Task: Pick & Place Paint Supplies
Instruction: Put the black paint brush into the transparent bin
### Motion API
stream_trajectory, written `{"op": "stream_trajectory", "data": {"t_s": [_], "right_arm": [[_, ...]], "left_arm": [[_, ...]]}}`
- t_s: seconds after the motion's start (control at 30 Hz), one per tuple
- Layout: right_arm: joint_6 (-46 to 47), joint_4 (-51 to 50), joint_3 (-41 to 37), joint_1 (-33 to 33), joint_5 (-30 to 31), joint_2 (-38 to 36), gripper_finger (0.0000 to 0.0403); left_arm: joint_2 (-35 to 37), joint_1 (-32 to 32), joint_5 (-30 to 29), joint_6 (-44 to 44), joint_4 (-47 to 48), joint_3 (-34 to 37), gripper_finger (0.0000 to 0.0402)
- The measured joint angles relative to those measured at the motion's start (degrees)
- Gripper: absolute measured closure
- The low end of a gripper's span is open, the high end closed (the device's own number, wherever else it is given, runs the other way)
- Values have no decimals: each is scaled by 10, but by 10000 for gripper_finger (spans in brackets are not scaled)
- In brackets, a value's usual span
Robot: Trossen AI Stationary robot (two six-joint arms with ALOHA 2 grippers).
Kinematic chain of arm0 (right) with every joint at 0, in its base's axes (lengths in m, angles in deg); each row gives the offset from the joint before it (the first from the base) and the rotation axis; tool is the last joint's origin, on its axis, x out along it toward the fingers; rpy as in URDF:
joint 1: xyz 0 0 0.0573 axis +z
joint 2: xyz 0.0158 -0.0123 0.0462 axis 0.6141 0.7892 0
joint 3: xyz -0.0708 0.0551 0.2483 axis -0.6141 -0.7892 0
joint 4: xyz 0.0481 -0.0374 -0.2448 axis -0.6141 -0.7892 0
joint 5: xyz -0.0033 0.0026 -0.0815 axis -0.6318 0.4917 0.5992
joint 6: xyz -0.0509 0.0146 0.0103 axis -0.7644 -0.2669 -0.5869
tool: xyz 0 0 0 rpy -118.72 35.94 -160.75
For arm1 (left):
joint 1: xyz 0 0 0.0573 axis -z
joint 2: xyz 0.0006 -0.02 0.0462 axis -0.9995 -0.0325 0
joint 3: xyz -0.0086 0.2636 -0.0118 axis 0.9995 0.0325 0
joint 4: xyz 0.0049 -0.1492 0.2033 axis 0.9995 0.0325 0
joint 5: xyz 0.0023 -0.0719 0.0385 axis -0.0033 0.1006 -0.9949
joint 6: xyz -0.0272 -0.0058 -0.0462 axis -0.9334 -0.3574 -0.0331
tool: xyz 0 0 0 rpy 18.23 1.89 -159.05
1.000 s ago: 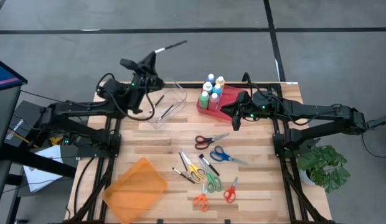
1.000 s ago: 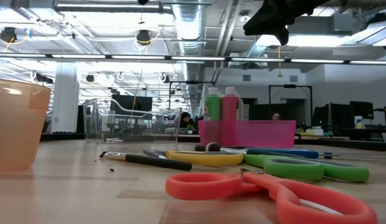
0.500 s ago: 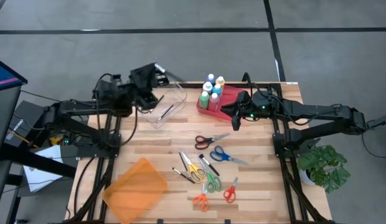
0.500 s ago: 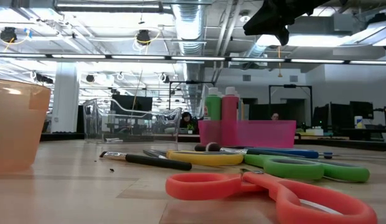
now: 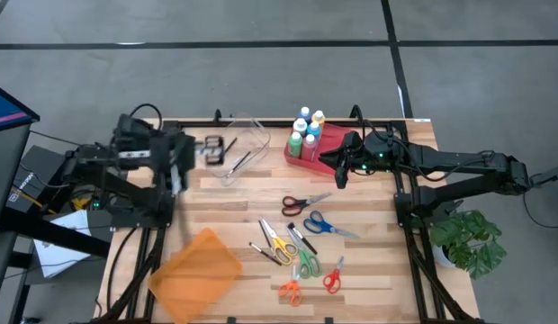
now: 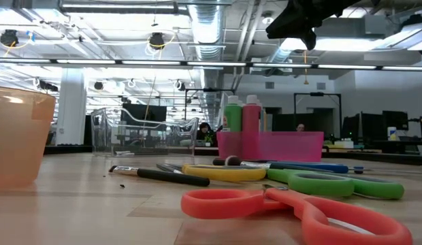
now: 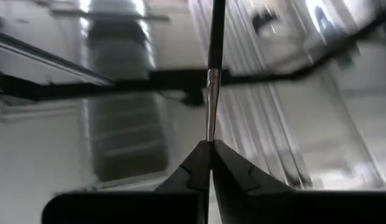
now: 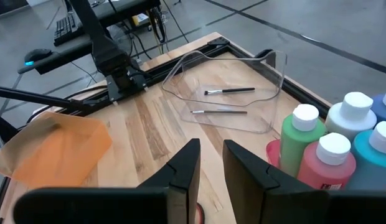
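Observation:
Several small paint bottles (image 5: 306,133) with white caps stand upright in a pink tray (image 5: 295,155) at the table's far edge. They also show in the right wrist view (image 8: 300,140) and in the low view (image 6: 241,112). My right gripper (image 5: 337,171) hangs open and empty just right of the tray, above the table (image 8: 210,165). My left gripper (image 5: 209,144) is blurred, at the far left beside a clear bin (image 5: 247,144). It is shut on a thin paintbrush (image 7: 213,62). My left gripper pinches the paintbrush between its two fingertips at the lower end of its silver ferrule (image 7: 210,134). The brush runs on straight past the fingertips, along the fingers, with its dark handle (image 7: 216,31) farthest out. It is lifted clear and stands against the ceiling.
The clear bin holds two brushes (image 8: 229,92). An orange container (image 5: 196,274) lies at the near left. Several scissors (image 5: 306,238) and a brush lie across the table's middle, with red and green scissors close to the low camera (image 6: 293,204).
My left gripper has swung with the paintbrush from above the far edge toward the table's left and near side, turning as it went; it stays shut on the brush.

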Motion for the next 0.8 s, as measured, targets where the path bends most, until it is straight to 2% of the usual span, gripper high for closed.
{"op": "stream_trajectory", "data": {"t_s": [0.13,0.3,0.43,0.53,0.6,0.63,0.7,0.8], "right_arm": [[-1,0,0,0,0,0,335],[-1,-2,-1,-4,0,5,335],[-1,-1,-1,-4,0,4,335],[-2,-1,-1,-4,0,4,335],[-2,-1,-1,-5,0,4,335],[-2,-1,-1,-7,0,4,335],[-2,-1,-1,-10,0,4,335],[-2,-1,-1,-11,0,4,335]], "left_arm": [[3,23,92,-90,2,-26,396],[12,49,164,-187,2,-44,398],[16,68,180,-198,2,-54,399],[19,80,167,-216,13,-59,399],[21,86,114,-239,24,-59,399],[21,87,69,-245,30,-59,398],[21,86,-59,-248,32,-58,398],[21,73,-300,-231,34,-65,399]]}}
